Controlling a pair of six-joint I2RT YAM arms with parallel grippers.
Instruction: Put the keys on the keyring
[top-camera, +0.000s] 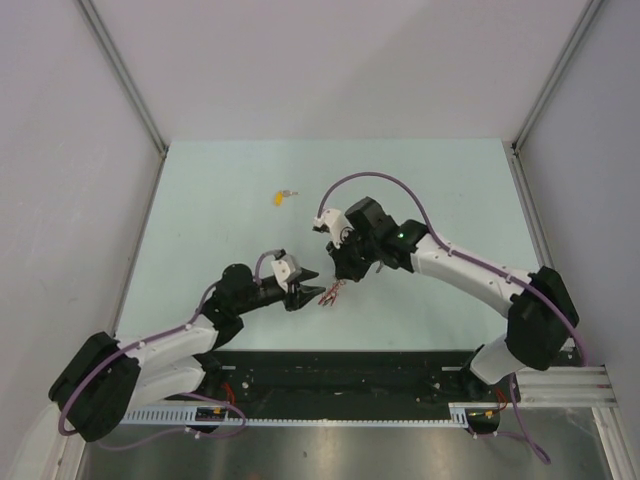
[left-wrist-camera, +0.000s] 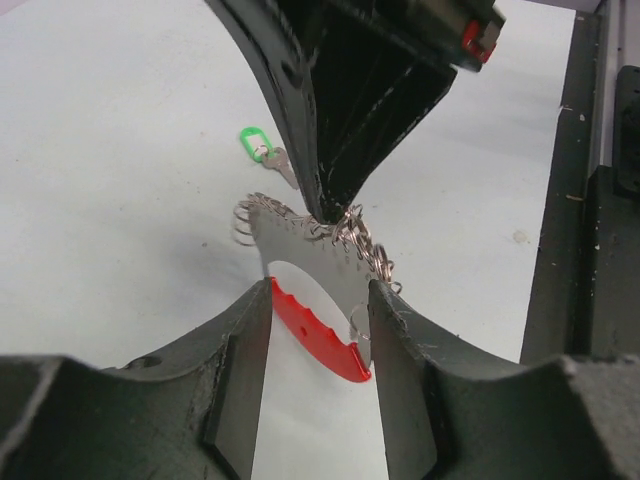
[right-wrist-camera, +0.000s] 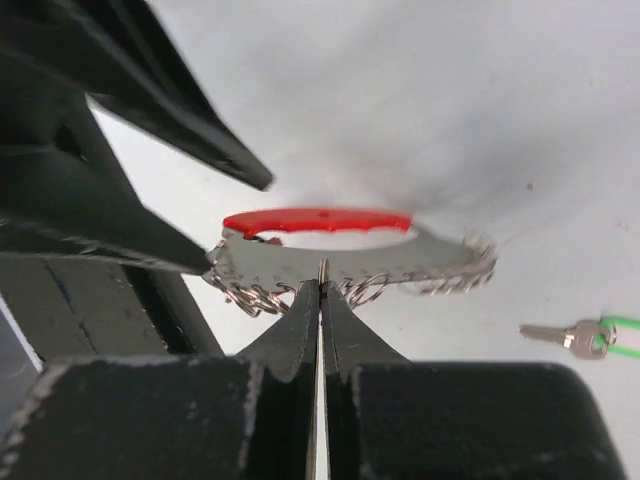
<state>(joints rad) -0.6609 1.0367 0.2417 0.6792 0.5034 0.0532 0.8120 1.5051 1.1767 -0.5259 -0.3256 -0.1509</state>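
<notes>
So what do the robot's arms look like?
The left arm and right arm are white tubes with black joints and looping purple cables. The right arm shows a tiny green light. The left tool and right tool each have two black pointed fingers.

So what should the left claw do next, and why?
Probably close the left claw and take the keyring from the right: the right claw is shut on the keyring, the left stands open around it, and the key lies loose on the table beyond.
</notes>
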